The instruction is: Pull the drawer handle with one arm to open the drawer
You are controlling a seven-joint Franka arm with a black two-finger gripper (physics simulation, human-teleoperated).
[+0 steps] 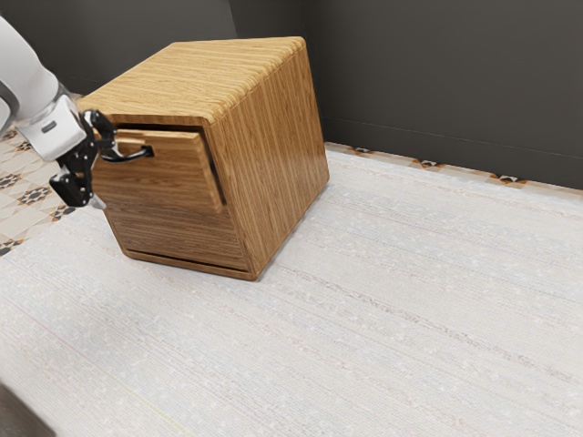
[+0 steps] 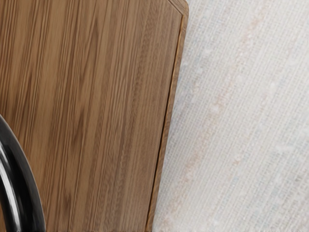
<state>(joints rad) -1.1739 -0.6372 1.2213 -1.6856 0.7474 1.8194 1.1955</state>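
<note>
At the left edge of the exterior view, the gripper (image 1: 86, 157) sits at the black handle (image 1: 135, 154), but its grip cannot be told. The drawer (image 1: 168, 175) juts partly out of the wooden cabinet (image 1: 269, 155) in the upper left of the frame, on the pale floor (image 1: 410, 300).

Dark grey walls (image 1: 437, 64) met in a corner behind a pale, finely woven floor covering (image 1: 410, 300), while patterned tiles (image 1: 27, 196) showed along its far and left edges.
</note>
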